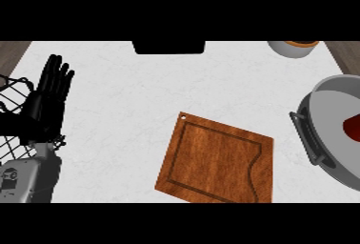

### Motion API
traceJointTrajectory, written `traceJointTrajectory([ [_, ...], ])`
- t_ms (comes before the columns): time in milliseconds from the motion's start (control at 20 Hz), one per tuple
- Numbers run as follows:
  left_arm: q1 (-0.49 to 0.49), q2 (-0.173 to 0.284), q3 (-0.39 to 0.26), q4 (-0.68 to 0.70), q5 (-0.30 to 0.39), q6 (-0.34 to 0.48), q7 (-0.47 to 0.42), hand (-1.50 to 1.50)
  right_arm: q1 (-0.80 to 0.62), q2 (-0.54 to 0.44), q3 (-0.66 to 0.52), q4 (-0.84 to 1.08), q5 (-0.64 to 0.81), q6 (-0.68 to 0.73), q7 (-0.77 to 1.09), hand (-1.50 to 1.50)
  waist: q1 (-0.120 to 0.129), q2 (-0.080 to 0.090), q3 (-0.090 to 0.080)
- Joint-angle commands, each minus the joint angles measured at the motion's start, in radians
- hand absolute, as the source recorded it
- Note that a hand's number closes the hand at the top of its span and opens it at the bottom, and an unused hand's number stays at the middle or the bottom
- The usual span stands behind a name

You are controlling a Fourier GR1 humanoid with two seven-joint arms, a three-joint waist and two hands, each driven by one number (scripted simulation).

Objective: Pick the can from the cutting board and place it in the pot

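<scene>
The wooden cutting board (pixel 218 164) lies on the white counter, turned at an angle, with nothing on it. At the right edge stands the grey pot (pixel 325 102) with a dark handle (pixel 307 138) on its near side. Inside the pot a dark red object (pixel 352 127) shows, partly cut off by the view's edge; it may be the can. My left hand (pixel 49 97) rests at the far left, open with its fingers straight and pointing up, holding nothing. My right hand does not show.
A black wire basket (pixel 13 121) sits at the left edge behind my left hand. A black object (pixel 169 46) stands at the counter's far edge. At the far right a grey cup (pixel 292 47) holds something orange.
</scene>
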Motion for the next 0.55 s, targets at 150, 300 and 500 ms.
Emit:
traceJointTrajectory([
  [150,-0.025,-0.032,-0.014,0.004,-0.043,0.055,-0.010,0.00,0.217,0.086,-0.092,-0.151,-0.235,0.047,-0.137,-1.50,-0.001,0.000,0.000],
  [300,0.016,0.018,0.033,0.009,0.010,-0.025,-0.034,0.00,0.273,0.106,-0.138,-0.119,-0.353,0.091,-0.256,-1.50,0.001,0.000,0.000],
  [500,0.061,-0.014,0.001,-0.036,0.004,-0.022,-0.030,0.00,0.365,0.134,-0.149,-0.155,-0.457,0.112,-0.317,-1.50,0.003,0.000,0.000],
])
